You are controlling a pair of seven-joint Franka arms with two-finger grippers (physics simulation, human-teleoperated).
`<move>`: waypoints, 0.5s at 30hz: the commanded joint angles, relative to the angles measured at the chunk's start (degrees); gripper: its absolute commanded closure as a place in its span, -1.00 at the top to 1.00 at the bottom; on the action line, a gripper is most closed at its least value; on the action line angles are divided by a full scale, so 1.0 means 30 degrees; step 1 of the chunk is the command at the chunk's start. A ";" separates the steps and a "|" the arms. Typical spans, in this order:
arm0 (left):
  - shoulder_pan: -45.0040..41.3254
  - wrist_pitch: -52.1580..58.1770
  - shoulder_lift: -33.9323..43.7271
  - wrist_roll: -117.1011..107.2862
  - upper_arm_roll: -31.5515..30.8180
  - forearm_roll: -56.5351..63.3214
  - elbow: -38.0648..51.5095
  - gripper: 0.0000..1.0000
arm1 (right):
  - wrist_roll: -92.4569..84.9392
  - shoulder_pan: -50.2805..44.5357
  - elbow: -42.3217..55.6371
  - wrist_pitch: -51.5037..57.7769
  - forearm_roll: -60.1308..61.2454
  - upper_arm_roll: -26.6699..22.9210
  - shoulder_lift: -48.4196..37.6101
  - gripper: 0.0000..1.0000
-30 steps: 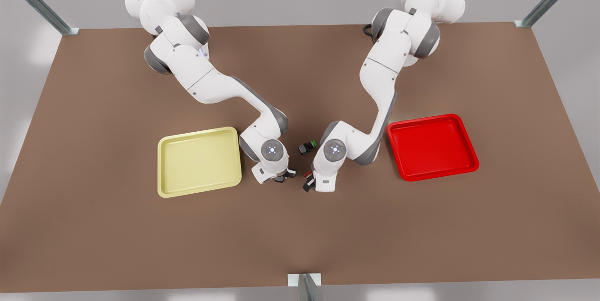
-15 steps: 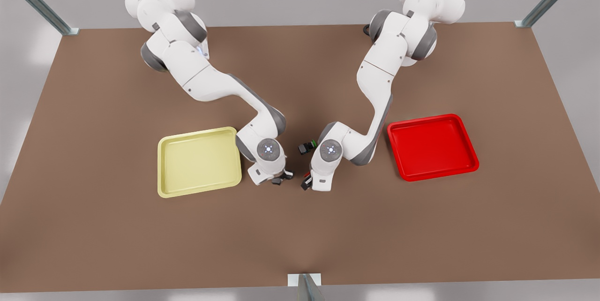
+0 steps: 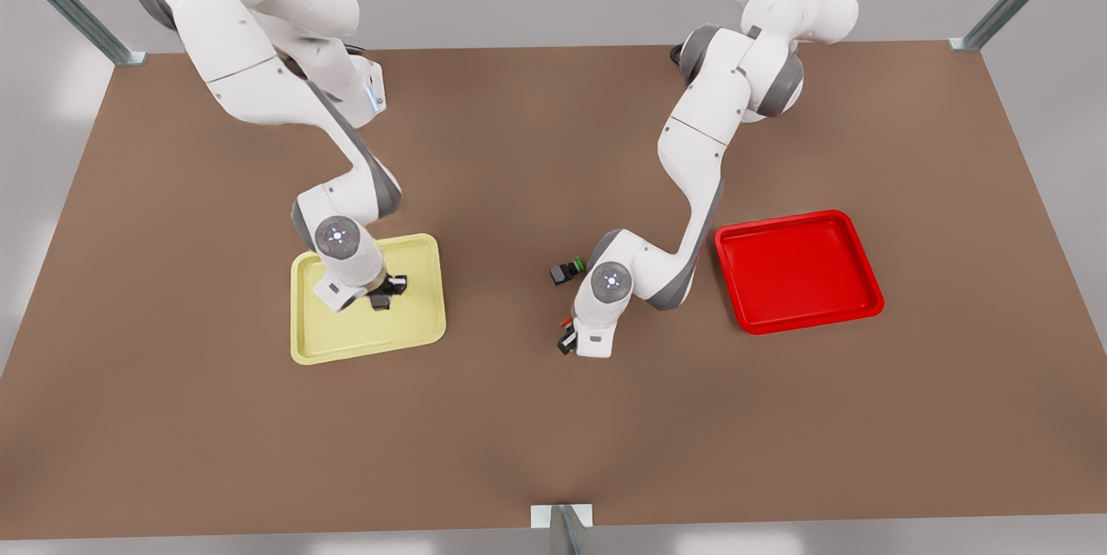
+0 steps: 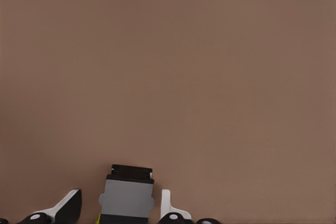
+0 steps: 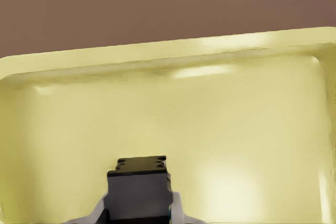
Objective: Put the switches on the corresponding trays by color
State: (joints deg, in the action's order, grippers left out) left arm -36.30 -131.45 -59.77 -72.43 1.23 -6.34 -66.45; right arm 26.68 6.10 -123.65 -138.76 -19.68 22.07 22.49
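Above yellow tray (image 3: pixel 415 334) hang right fingers (image 3: pixel 397 283), left fingers (image 4: pixel 67 209) over brown table (image 3: pixel 553 451).

Red tray (image 3: pixel 796 270) lies bare, open to approach except on the front view's left, where an arm's elbow stands close. Green-capped switch (image 3: pixel 566 271) sits just beside that arm's wrist, behind the left gripper (image 3: pixel 566 339). Right gripper (image 3: pixel 385 293), clamped on a dark switch (image 5: pixel 137 190), occupies the yellow tray (image 3: pixel 346 339); the table (image 3: pixel 519 434) in front is unobstructed

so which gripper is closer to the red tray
Left. The left gripper sits over the table between the trays, short of the red tray; the right gripper farther, over the yellow tray.
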 commanded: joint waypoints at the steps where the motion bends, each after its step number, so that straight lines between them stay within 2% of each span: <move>1: 0.0000 -0.0010 0.0002 0.0003 0.0000 0.0003 0.0030 0.46 | -0.0017 0.0076 -0.0236 -0.0005 -0.0090 -0.0002 -0.0083 0.06; 2: 0.0029 0.0019 0.0002 0.0003 0.0000 0.0003 0.0089 0.46 | -0.0426 0.0602 -0.0940 -0.0765 -0.0090 -0.0002 -0.0142 0.11; 3: 0.0029 0.0019 0.0002 -0.0026 0.0000 0.0003 0.0118 0.46 | -0.0809 0.0662 -0.0911 -0.0913 -0.0090 -0.0031 0.0034 0.73; 4: 0.0029 -0.0010 0.0002 0.0003 0.0000 0.0003 0.0118 0.35 | -0.0809 0.0488 -0.0794 -0.0913 -0.0090 -0.0177 0.0063 1.00; 7: 0.0029 -0.0010 -0.0028 0.0003 0.0000 0.0032 0.0118 0.28 | -0.0721 0.0369 0.0142 -0.0650 -0.0090 -0.0177 0.0298 1.00; 10: 0.0029 -0.0186 -0.0145 0.0061 0.0029 0.0003 0.0118 0.28 | -0.0545 0.0281 0.2277 0.1572 -0.0031 -0.0031 -0.0667 1.00; 11: 0.0029 -0.0186 -0.0145 0.0033 0.0029 0.0003 0.0118 0.24 | -0.0486 -0.0506 0.5055 0.5020 0.0375 -0.0496 -0.1048 1.00; 13: 0.0029 -0.0216 -0.0145 0.0032 0.0029 0.0003 0.0147 0.17 | -0.3619 -0.1827 1.0921 1.2000 0.3922 -0.3339 -0.2338 1.00; 14: 0.0029 -0.0216 -0.0116 0.0003 0.0029 0.0003 0.0147 0.20 | -0.3856 -0.2881 1.3061 1.4612 0.4628 -0.4776 -0.3246 1.00; 15: 0.0029 -0.0187 -0.0086 0.0032 0.0029 0.0032 0.0147 0.45 | -0.3797 -0.3147 1.3152 1.5434 0.4335 -0.4865 -0.4622 1.00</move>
State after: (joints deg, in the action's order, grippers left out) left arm -36.21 -132.10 -59.95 -72.28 1.40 -7.61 -66.01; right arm 16.09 -4.19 -84.49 -89.93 -6.39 7.55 7.45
